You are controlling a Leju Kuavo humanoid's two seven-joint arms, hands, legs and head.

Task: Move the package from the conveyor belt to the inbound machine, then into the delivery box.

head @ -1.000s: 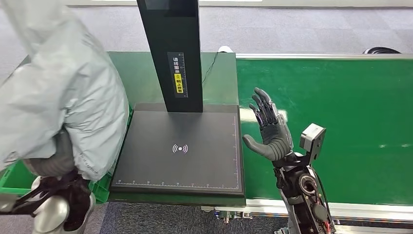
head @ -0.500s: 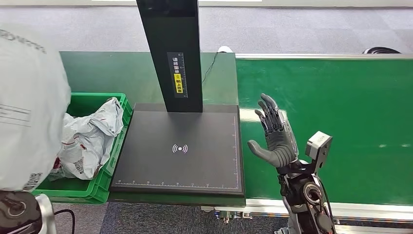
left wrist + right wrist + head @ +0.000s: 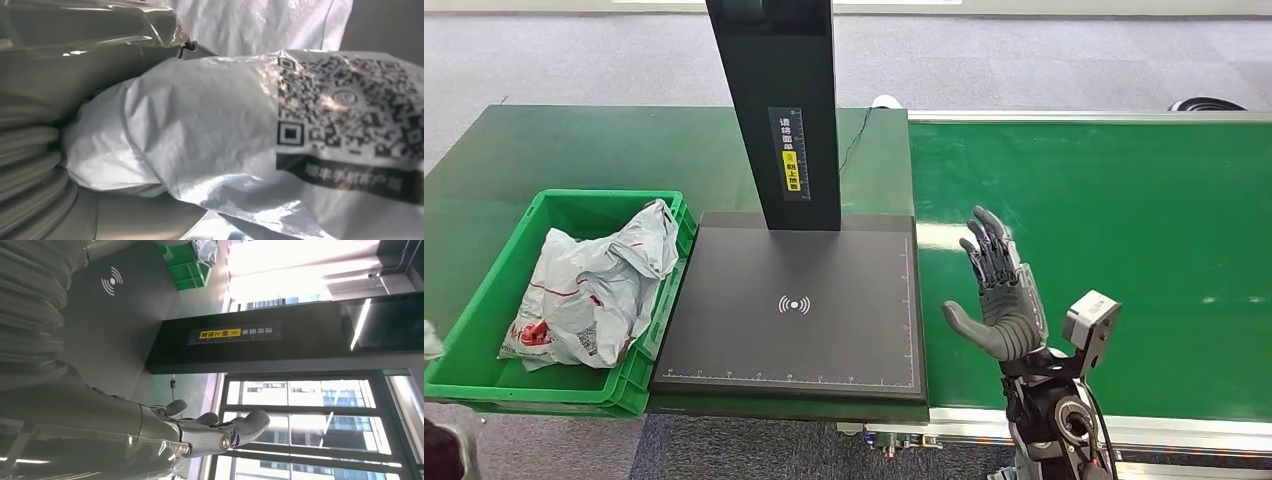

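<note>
A white plastic package point(image 3: 210, 130) with a printed QR code lies tight against my left hand point(image 3: 30, 150) in the left wrist view. The hand holds it, and the bag hides the fingers. My right hand point(image 3: 999, 295) is open with its fingers spread, raised over the near edge of the green conveyor belt point(image 3: 1124, 220), just right of the inbound machine's black scan plate point(image 3: 794, 300). In the right wrist view the right hand point(image 3: 150, 425) holds nothing. The green delivery box point(image 3: 604, 197) stands left of the plate with a crumpled grey-white package point(image 3: 589, 285) inside.
The machine's black column point(image 3: 774, 110) rises from the back of the plate. A dark green table point(image 3: 624, 150) carries the box and the machine. Grey carpet lies beyond the table.
The big package on my left arm has swung left out of the head view, uncovering the green box and the bag in it. My right hand has drifted slightly right and toward me.
</note>
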